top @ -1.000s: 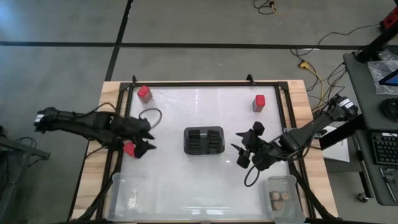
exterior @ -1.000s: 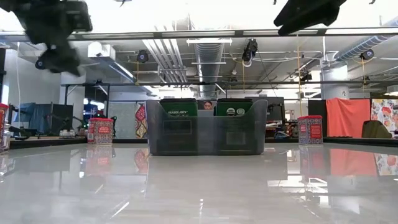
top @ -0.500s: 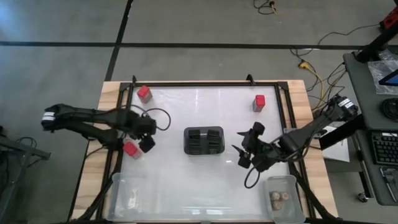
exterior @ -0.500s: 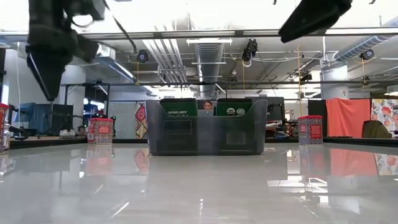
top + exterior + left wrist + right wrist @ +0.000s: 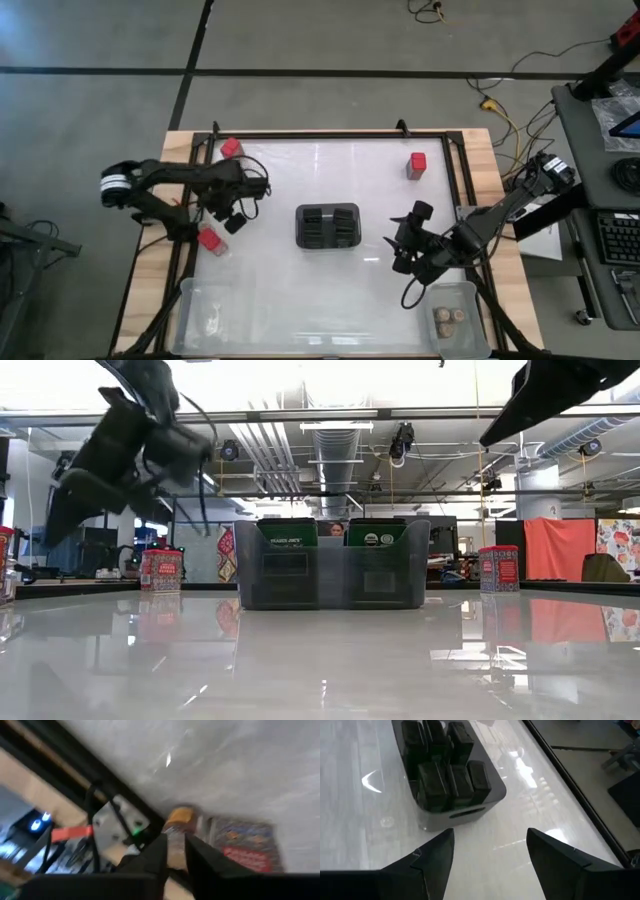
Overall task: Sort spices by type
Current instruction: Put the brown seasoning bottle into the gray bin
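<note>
high view, working left to right: your left gripper (image 5: pixel 233 218) hangs over the left side of the table (image 5: pixel 300 300), and its wrist view shows the fingers (image 5: pixel 155 857) nearly shut and empty above a small tan-topped jar (image 5: pixel 177 817), with a red spice box (image 5: pixel 245 847) just beside it. that box (image 5: pixel 210 240) stands by the left rail, and a second red box (image 5: pixel 231 149) sits in the far-left corner. the near-left clear bin (image 5: pixel 215 312) holds something pale you cannot make out. the dark slotted holder (image 5: pixel 328 226) stands mid-table. a third red box (image 5: pixel 417 165) sits far right. your right gripper (image 5: pixel 408 252) waits right of the holder, fingers apart and holding nothing. the near-right bin (image 5: pixel 455 318) holds a few brown jars (image 5: pixel 447 318). judgement: jars are partly sorted; all three red boxes remain loose on the table, so most of the work is left.
</note>
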